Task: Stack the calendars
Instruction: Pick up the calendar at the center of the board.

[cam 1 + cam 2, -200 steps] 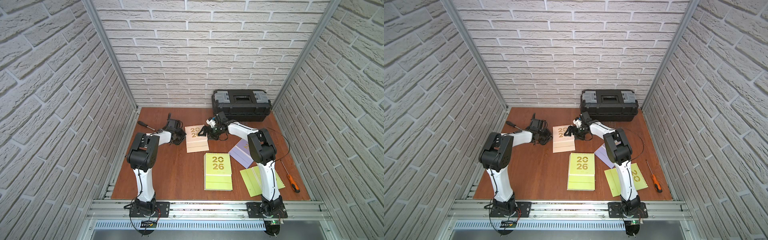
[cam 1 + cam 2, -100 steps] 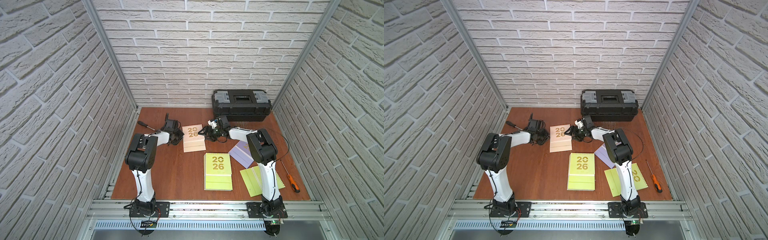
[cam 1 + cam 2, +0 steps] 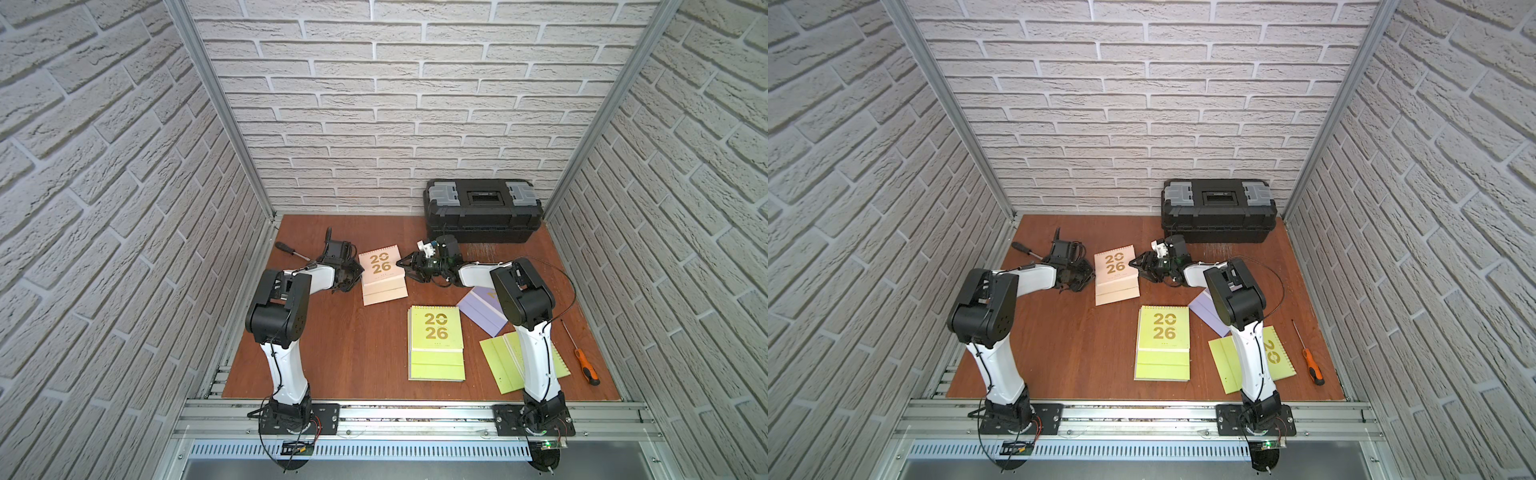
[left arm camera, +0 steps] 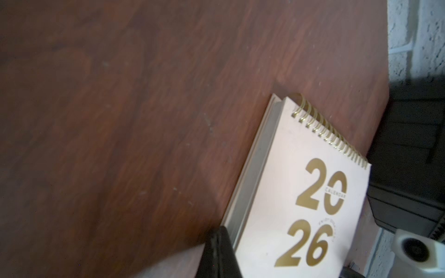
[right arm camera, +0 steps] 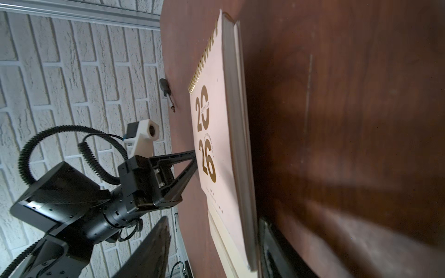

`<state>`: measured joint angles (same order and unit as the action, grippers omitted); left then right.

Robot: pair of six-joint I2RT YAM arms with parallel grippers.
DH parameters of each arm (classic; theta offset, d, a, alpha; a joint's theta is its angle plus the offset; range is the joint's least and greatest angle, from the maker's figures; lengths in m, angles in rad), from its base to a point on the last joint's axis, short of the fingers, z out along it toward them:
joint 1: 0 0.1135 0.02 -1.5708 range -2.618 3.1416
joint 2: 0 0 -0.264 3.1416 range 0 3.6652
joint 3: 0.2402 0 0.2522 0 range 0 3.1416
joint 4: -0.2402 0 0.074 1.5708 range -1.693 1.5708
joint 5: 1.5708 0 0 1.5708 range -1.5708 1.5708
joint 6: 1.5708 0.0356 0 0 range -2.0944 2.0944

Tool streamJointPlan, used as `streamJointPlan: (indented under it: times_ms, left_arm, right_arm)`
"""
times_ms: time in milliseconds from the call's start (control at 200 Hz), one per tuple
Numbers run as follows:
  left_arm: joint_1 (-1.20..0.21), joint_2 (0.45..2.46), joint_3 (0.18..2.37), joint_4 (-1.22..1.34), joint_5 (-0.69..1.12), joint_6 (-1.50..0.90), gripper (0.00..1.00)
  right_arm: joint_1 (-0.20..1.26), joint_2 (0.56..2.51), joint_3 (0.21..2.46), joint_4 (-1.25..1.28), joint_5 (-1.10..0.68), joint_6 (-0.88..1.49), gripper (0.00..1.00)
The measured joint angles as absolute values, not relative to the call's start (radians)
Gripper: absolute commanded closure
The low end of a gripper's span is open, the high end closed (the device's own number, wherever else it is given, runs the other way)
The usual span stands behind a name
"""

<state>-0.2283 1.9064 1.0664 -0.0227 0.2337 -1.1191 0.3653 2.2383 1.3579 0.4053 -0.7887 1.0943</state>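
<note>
- The pink calendar (image 3: 380, 272) lies flat on the table (image 3: 332, 353) toward the back, between the two arms. In both top views a paler card flap (image 3: 384, 294) sticks out from under its near end.
- The left gripper (image 3: 353, 276) has its jaws together, with the tips against the calendar's left edge. I cannot tell whether they pinch any of the cover.
- The right gripper (image 3: 404, 266) has its jaws apart. The right wrist view shows the calendar's right edge lying between them, not yet pinched.
- The other calendars lie nearer the front: a green calendar (image 3: 435, 338) in the middle, then a purple calendar (image 3: 478, 307) and a second green calendar (image 3: 503, 368), both partly under the right arm.
- I judge the pink calendar to be light: a thick block of pages between stiff card, hung loose on a wire spiral (image 4: 330, 134). It should not bend, but the cover and pages can flip or fan open if only the top sheet is taken.
- The cover looks smooth, so a shallow pinch may slide off.
- The best hold is probably a long side edge near its middle, with the jaws over the whole thickness and the lower one under the base card. That keeps clear of the spiral and the loose flap.
</note>
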Motion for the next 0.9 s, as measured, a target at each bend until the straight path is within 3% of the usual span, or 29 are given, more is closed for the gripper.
streamJointPlan:
  times_ms: [315, 900]
  left_arm:
    - [-0.234, 1.903, 1.053, -0.023, 0.287, -1.118, 1.0]
    - [-0.234, 1.888, 1.038, -0.039, 0.313, -1.111, 1.0]
  right_arm:
    - [0.407, 2.238, 1.357, 0.519, -0.83, 1.144, 0.52]
    - [0.408, 2.183, 1.357, 0.285, -0.736, 0.981, 0.77]
